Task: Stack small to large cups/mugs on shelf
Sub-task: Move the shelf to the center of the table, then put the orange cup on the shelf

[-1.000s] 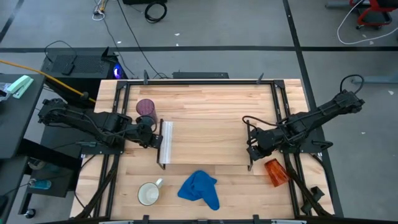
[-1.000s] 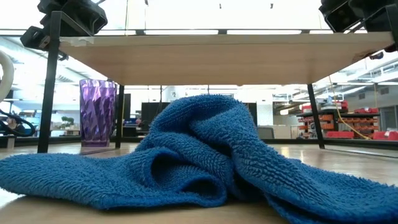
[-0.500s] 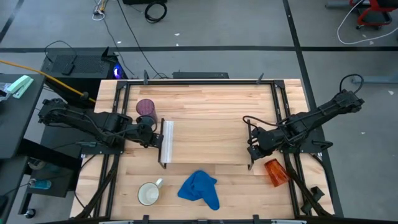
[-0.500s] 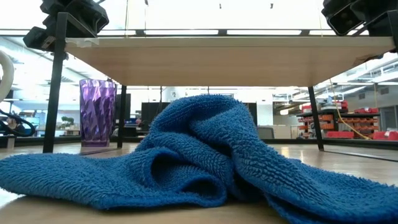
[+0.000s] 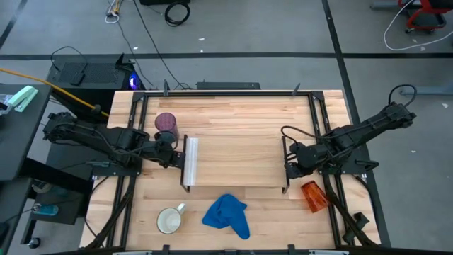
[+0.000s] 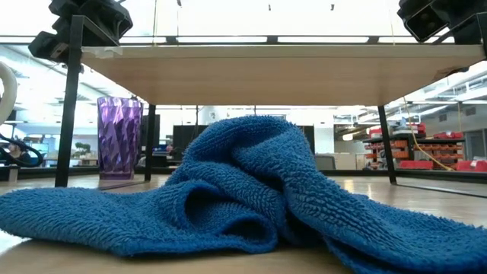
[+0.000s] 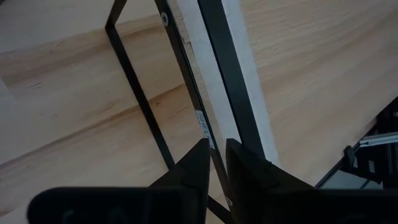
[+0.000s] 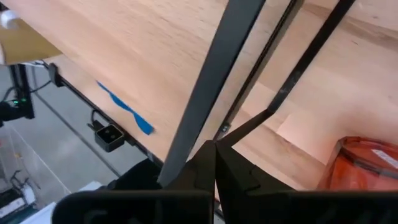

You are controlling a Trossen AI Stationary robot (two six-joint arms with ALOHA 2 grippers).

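High view: three cups; left end effector grips shelf; right end effector unclear.

The left claw is at centre left of the high view, nearly closed. The right claw is at centre right, fingers almost together.

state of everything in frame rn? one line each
shelf: standing on the table, nothing on top, a gripper at each end
purple cup: upright, on the table beside the shelf
white mug: upright, empty
orange cup: lying on its side
blue cloth: crumpled
left gripper: narrow gap around a shelf leg
right gripper: at the shelf's frame
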